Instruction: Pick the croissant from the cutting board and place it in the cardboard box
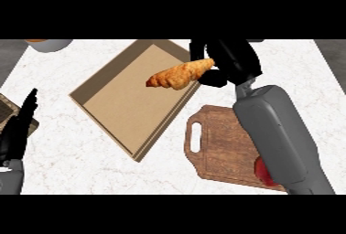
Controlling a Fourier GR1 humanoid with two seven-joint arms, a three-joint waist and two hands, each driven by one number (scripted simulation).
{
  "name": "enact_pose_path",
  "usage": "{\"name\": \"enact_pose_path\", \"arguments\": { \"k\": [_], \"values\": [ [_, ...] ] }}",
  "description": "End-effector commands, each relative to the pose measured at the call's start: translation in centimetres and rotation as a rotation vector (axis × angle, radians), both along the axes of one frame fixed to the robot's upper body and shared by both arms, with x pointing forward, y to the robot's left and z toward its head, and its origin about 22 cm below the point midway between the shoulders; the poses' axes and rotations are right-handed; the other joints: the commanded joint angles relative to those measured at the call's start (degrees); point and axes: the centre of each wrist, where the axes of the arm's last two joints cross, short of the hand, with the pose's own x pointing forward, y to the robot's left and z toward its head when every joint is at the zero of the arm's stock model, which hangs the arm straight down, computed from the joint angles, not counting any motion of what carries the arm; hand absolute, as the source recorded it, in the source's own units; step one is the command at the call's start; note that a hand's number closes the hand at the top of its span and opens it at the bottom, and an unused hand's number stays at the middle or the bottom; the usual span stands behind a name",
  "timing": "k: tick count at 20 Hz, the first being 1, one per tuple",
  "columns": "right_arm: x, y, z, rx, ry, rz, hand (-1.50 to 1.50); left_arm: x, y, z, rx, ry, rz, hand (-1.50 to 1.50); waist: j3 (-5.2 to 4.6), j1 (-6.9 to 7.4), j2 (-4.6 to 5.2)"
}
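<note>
1. I am in the carrying step: my right hand [226, 59] has its fingers [215, 78] curled round one end of the croissant [179, 75], which is off the cutting board [223, 146] and in the air.
2. The croissant juts out to the left of my hand, over the right rim and upper right part of the cardboard box [128, 114]. How high above the box floor it hangs I cannot tell from this steep view.
3. The cutting board lies just beside the box on the worktop [81, 164], under my right forearm; something red [265, 172] shows at its lower edge, partly hidden by the arm.
4. My left hand [17, 132] rests at the left edge of the view, fingers straight and up, holding nothing.
5. The next move, as I judge it, calls for shifting a little further left so the whole croissant sits inside the box walls, then lowering it towards the floor of the box before the fingers uncurl.
6. The right rim is the thing to watch: the croissant's held end lies close over it.
</note>
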Motion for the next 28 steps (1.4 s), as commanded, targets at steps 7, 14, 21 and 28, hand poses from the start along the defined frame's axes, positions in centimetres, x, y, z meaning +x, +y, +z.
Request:
{"name": "enact_pose_path", "arguments": {
  "k": [7,14,21,28],
  "values": [
    [2.8,8.0,2.5,0.173,0.121,-0.023,1.5,0.5,-1.2,0.6,-0.01,-0.012,-0.03,0.0,0.0,1.66,0.25],
    [5.4,10.4,2.0,0.177,0.185,-0.073,1.5,1.5,-2.8,0.9,0.02,-0.029,-0.06,0.0,-0.06,4.32,1.03],
    [6.7,10.6,1.3,0.138,0.197,-0.125,1.5,3.1,-2.8,1.3,0.011,-0.023,-0.117,0.0,-0.18,6.55,1.99],
    [7.4,9.0,-1.3,0.24,0.367,-0.266,-1.5,3.9,-3.8,1.6,0.012,-0.038,-0.147,0.0,-0.17,8.6,2.61]
  ]
}}
